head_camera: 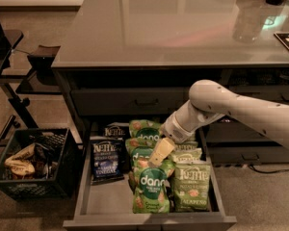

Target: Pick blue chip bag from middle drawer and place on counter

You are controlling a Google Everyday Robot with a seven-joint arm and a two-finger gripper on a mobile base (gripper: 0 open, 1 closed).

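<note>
The middle drawer point(149, 221) stands pulled open below the counter point(183, 23). The blue chip bag point(106, 158) lies flat at the drawer's left side, white "Kettle" lettering up. A second dark bag point(116, 130) peeks out behind it. My gripper point(161, 151) hangs over the middle of the drawer, above the green "dang" bags point(150, 189), to the right of the blue chip bag and apart from it. It holds nothing that I can see.
Green Kettle bags point(191, 184) fill the drawer's right side. A black crate point(33, 163) with snack packs stands on the floor at the left. A shut drawer with a bar handle point(147, 101) sits above. A black stand point(19, 85) is at far left.
</note>
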